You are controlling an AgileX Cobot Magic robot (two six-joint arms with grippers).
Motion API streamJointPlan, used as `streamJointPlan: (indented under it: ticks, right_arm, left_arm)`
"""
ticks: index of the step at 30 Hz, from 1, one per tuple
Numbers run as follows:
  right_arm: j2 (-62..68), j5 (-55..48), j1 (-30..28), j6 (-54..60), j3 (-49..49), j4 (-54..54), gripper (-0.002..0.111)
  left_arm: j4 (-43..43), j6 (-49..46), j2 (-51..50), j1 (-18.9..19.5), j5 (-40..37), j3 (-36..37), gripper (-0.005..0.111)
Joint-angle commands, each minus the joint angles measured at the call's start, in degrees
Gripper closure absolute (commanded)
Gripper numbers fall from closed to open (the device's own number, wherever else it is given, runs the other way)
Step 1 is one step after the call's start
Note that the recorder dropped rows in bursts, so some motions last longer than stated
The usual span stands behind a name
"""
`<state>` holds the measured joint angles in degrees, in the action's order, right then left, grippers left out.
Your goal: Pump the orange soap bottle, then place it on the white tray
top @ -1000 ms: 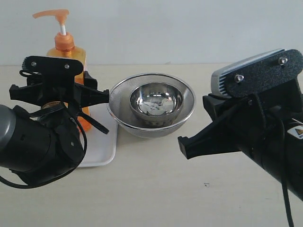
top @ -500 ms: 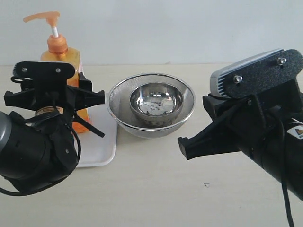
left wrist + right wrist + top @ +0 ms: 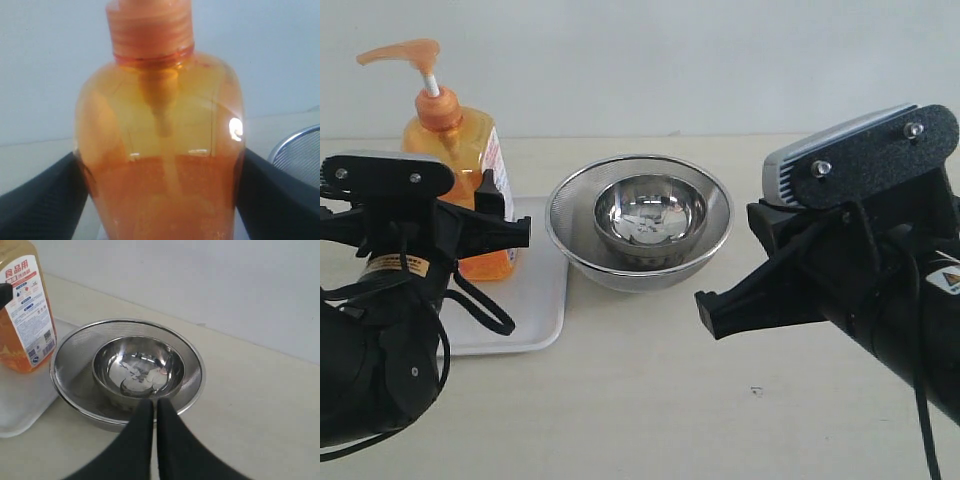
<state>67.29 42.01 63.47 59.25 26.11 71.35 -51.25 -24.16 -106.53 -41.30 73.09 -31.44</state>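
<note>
Two sets of fingers checked: left fingers (image 3: 40, 200) clamp the orange soap bottle (image 3: 460, 145) by both sides, bottle upright on the white tray (image 3: 535, 300); right fingers (image 3: 145, 440) pressed together, empty, near the steel bowls (image 3: 140, 367).

orange soap bottle (image 3: 14, 347) label (image 3: 27, 310): "食品用"; rest illegible
</note>
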Motion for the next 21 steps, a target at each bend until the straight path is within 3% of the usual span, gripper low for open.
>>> streamJointPlan:
  ticks: [1,7,13,21]
  right_arm:
    - [0.0,-0.3,0.1,0.4,-0.3,-0.2,0.108]
    - [0.0,-1.5,0.1,0.5,-0.3,-0.2,0.108]
    - [0.0,-1.5,0.1,0.6,-0.3,-0.2,0.108]
    - [0.0,-1.5,0.1,0.6,-0.3,-0.3,0.108]
  left_arm:
    - [-0.3,-1.2,0.1,0.4,-3.1,0.7,0.073]
    - [-0.3,-1.1,0.1,1.4,-3.1,0.7,0.069]
    - [1.1,-1.1,0.1,1.4,-3.1,0.7,0.036]
    - [1.4,-1.1,0.4,1.4,-3.1,0.7,0.035]
